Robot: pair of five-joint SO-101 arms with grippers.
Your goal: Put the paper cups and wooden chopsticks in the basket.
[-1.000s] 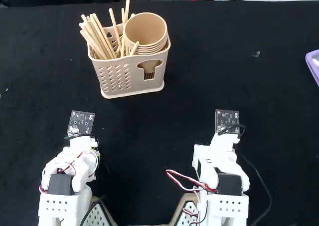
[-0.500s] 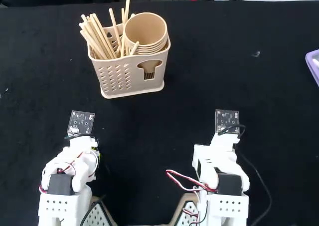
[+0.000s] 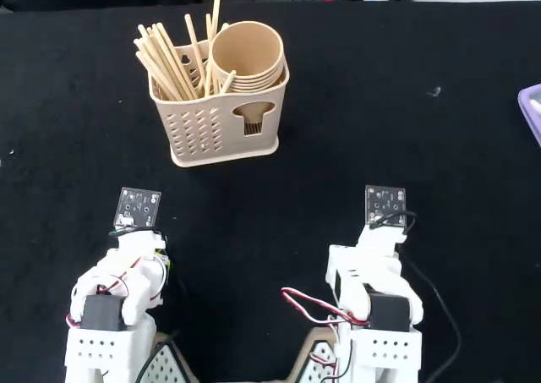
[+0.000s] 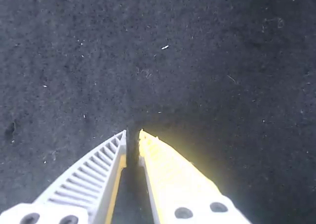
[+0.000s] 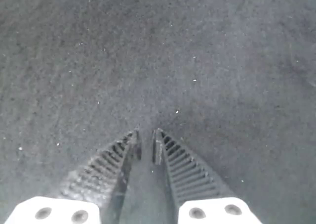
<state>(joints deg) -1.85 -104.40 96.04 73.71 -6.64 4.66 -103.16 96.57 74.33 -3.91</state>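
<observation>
A beige perforated basket (image 3: 221, 129) stands at the back left of the black table. A stack of paper cups (image 3: 247, 57) sits in its right compartment, and several wooden chopsticks (image 3: 172, 60) stand upright in its left one. Both arms are folded back at the near edge, far from the basket. My left gripper (image 4: 132, 135) is shut over bare black cloth with nothing between its fingers. My right gripper (image 5: 146, 134) is also shut and holds nothing.
A purple object (image 3: 532, 108) pokes in at the table's right edge. The black tablecloth (image 3: 380, 104) lies bare between the arms and the basket. Red and black cables (image 3: 308, 309) hang near the right arm's base.
</observation>
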